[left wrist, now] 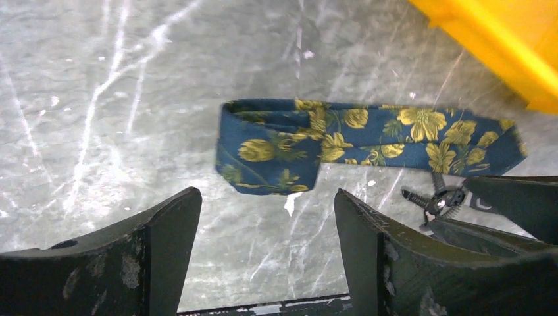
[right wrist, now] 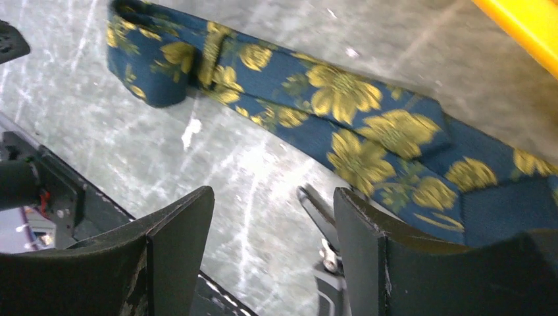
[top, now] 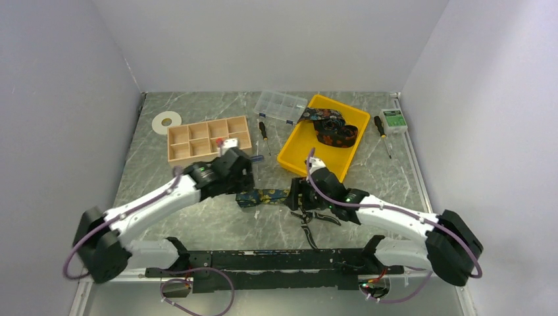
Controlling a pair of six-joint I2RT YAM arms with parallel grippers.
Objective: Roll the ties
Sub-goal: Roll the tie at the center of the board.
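A navy tie with yellow flowers (top: 263, 196) lies flat on the marble table between my two grippers, its left end folded over once (left wrist: 273, 155). It also shows in the right wrist view (right wrist: 329, 105). My left gripper (left wrist: 266, 217) is open and empty, just near of the folded end. My right gripper (right wrist: 273, 217) is open and empty, low over the table beside the tie's right part. More ties (top: 332, 126), dark with orange and teal patterns, lie coiled in the yellow tray (top: 296, 148).
Black-handled pliers (left wrist: 437, 197) lie on the table under my right gripper, also in the right wrist view (right wrist: 322, 224). A wooden compartment box (top: 207, 139), a clear plastic organiser (top: 281, 105), two screwdrivers (top: 263, 135), a white tape roll (top: 166, 122) and a small green box (top: 393, 120) stand at the back.
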